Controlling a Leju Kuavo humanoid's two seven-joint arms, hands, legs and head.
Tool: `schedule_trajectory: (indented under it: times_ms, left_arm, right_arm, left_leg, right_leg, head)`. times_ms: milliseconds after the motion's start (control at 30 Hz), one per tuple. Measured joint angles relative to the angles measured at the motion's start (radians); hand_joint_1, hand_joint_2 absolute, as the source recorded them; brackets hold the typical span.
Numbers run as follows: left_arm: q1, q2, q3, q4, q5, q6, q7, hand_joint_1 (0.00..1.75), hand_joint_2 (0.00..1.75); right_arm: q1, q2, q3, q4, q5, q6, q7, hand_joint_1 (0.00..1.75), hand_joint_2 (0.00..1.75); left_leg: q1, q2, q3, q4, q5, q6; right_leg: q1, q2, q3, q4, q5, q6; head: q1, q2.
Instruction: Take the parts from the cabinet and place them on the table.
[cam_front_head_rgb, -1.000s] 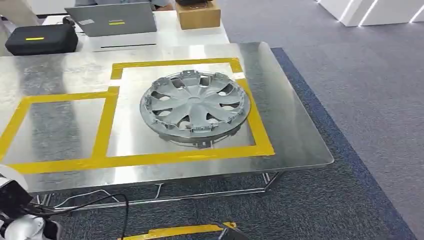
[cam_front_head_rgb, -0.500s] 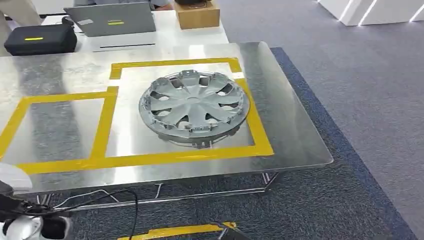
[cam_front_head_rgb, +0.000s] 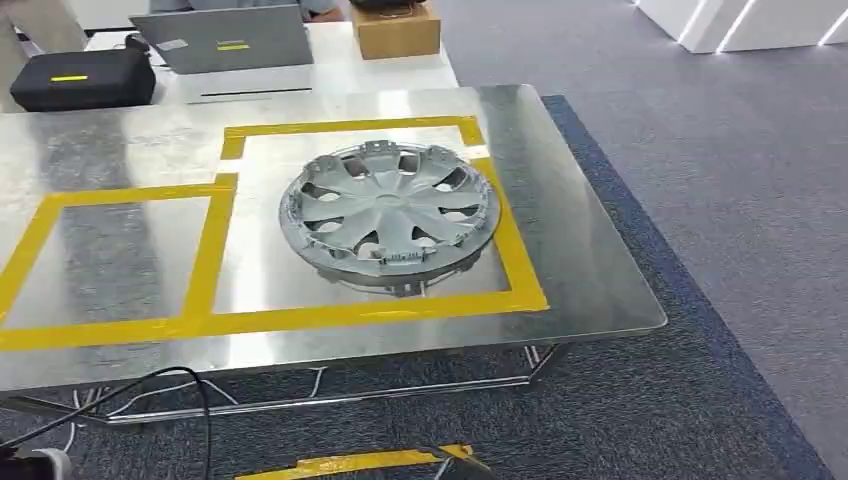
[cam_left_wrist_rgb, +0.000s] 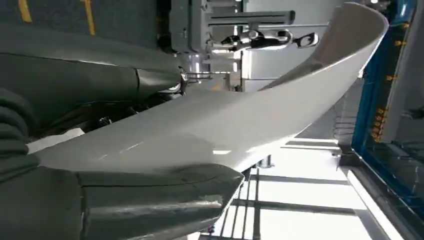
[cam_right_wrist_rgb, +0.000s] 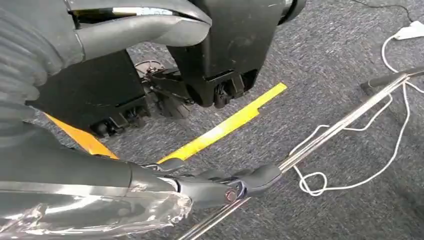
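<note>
A silver hubcap (cam_front_head_rgb: 388, 213) lies flat inside the right yellow-taped square on the steel table (cam_front_head_rgb: 590, 270). The taped square on the left (cam_front_head_rgb: 110, 255) holds nothing. In the left wrist view my left hand (cam_left_wrist_rgb: 105, 200) grips a long, curved, pale grey panel (cam_left_wrist_rgb: 240, 110); the thumb (cam_left_wrist_rgb: 165, 192) is on one side and the dark fingers (cam_left_wrist_rgb: 90, 75) on the other. The panel runs away from the hand and bends up at its far end. In the right wrist view my right hand (cam_right_wrist_rgb: 100, 100) hangs over the carpet with thumb and fingers apart, holding nothing.
Behind the steel table a white desk carries a laptop (cam_front_head_rgb: 225, 40), a black case (cam_front_head_rgb: 80, 78) and a cardboard box (cam_front_head_rgb: 395, 30). Cables (cam_front_head_rgb: 180, 385) and a yellow tape strip (cam_front_head_rgb: 360, 462) lie on the carpet under the table's front edge. A metal table bar (cam_right_wrist_rgb: 340, 122) runs near my right hand.
The silver part of my left arm at the lower left of the head view has dropped almost out of the picture. The black cable there has shifted. The hubcap has not moved.
</note>
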Motion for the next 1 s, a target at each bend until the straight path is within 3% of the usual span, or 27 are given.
schedule_trajectory:
  times_ms: [267, 533, 567, 633, 667, 733, 767, 833, 867, 900, 933, 1000]
  left_arm:
    - [0.001, -0.002, 0.027, 0.012, 0.043, 0.0, 0.0, 1.75, 1.75]
    - [-0.005, -0.002, 0.007, 0.054, 0.091, -0.001, 0.0, 1.75, 1.75]
    - [-0.006, -0.002, 0.002, 0.065, 0.094, -0.001, 0.0, 1.75, 1.75]
    - [-0.008, -0.001, -0.001, 0.089, 0.096, -0.001, 0.0, 1.75, 1.75]
    - [-0.009, -0.001, -0.004, 0.101, 0.106, -0.001, 0.0, 1.75, 1.75]
    - [-0.013, -0.001, -0.009, 0.121, 0.132, -0.002, 0.0, 1.75, 1.75]
    - [-0.014, 0.001, -0.012, 0.135, 0.144, -0.002, 0.0, 1.75, 1.75]
    - [-0.015, 0.001, -0.012, 0.159, 0.155, -0.002, 0.0, 1.75, 1.75]
    - [-0.015, 0.001, -0.012, 0.167, 0.157, -0.002, 0.0, 1.75, 1.75]
    - [-0.015, 0.001, -0.012, 0.176, 0.16, -0.002, 0.001, 1.75, 1.75]
    - [-0.015, 0.002, -0.011, 0.185, 0.162, -0.002, 0.0, 1.75, 1.75]
    - [-0.016, 0.003, -0.007, 0.201, 0.183, -0.001, 0.0, 1.75, 1.75]
  right_arm:
    - [-0.016, -0.024, 0.002, 0.0, -0.001, 0.031, -0.002, 0.0, 1.75]
    - [-0.008, -0.022, 0.002, 0.0, 0.002, 0.002, 0.0, 0.0, 1.75]
    - [-0.009, -0.023, 0.002, 0.0, 0.001, 0.008, 0.0, 0.0, 1.75]
    - [-0.011, -0.023, 0.002, 0.0, 0.0, 0.016, -0.002, 0.0, 1.75]
    - [-0.011, -0.024, 0.002, 0.0, 0.0, 0.018, -0.002, 0.0, 1.75]
    - [-0.013, -0.026, 0.002, 0.0, 0.0, 0.02, -0.005, 0.0, 1.75]
    - [-0.014, -0.026, 0.002, 0.0, 0.0, 0.02, -0.005, 0.0, 1.75]
    - [-0.013, -0.028, 0.002, 0.0, 0.001, 0.02, -0.005, 0.0, 1.75]
    - [-0.011, -0.029, 0.001, 0.0, 0.001, 0.02, -0.005, 0.0, 1.75]
    - [-0.009, -0.031, 0.001, 0.0, 0.002, 0.02, -0.005, 0.0, 1.75]
    - [-0.007, -0.032, 0.001, 0.0, 0.002, 0.021, -0.004, 0.0, 1.75]
    - [-0.006, -0.032, 0.002, 0.0, 0.002, 0.024, -0.004, 0.0, 1.75]
  left_leg:
    - [0.0, 0.0, 0.0, 0.0, 0.0, 0.0]
    - [-0.001, 0.0, 0.001, 0.0, -0.001, 0.001]
    - [-0.002, 0.0, 0.0, 0.004, -0.003, 0.004]
    - [-0.005, -0.001, 0.0, -0.006, -0.009, 0.025]
    - [0.0, -0.002, 0.008, -0.017, -0.026, 0.034]
    - [0.008, -0.004, 0.044, -0.03, -0.031, 0.041]
    - [0.009, -0.004, 0.047, -0.03, -0.034, 0.042]
    - [0.011, -0.004, 0.053, -0.029, -0.04, 0.038]
    - [0.014, -0.004, 0.055, -0.027, -0.044, 0.032]
    - [0.018, -0.005, 0.062, -0.027, -0.049, 0.026]
    - [0.023, -0.004, 0.071, -0.025, -0.044, 0.017]
    - [0.037, -0.004, 0.096, -0.02, -0.058, -0.002]
  right_leg:
    - [-0.001, 0.0, 0.0, 0.0, 0.0, 0.0]
    - [-0.001, -0.001, 0.0, 0.0, 0.0, 0.0]
    - [-0.003, 0.0, 0.001, -0.004, 0.002, 0.003]
    - [-0.003, -0.002, 0.015, 0.008, 0.015, 0.016]
    - [-0.005, -0.002, 0.017, 0.019, 0.02, 0.022]
    - [-0.001, 0.0, -0.013, 0.065, -0.001, 0.029]
    - [-0.006, 0.0, -0.042, 0.118, -0.027, 0.035]
    - [-0.017, -0.001, -0.141, 0.261, -0.087, 0.044]
    - [-0.024, -0.001, -0.185, 0.312, -0.095, 0.048]
    - [-0.03, -0.002, -0.2, 0.309, -0.074, 0.052]
    - [-0.036, -0.002, -0.189, 0.265, -0.035, 0.06]
    - [-0.052, -0.005, -0.123, 0.1, 0.066, 0.08]
  head:
    - [0.0, 0.0]
    - [0.0, 0.0]
    - [0.001, 0.0]
    - [0.0, 0.0]
    - [0.0, 0.0]
    - [0.005, -0.002]
    - [0.008, 0.0]
    - [0.009, 0.0]
    - [0.01, 0.0]
    - [0.01, 0.0]
    - [0.009, 0.0]
    - [0.009, 0.0]
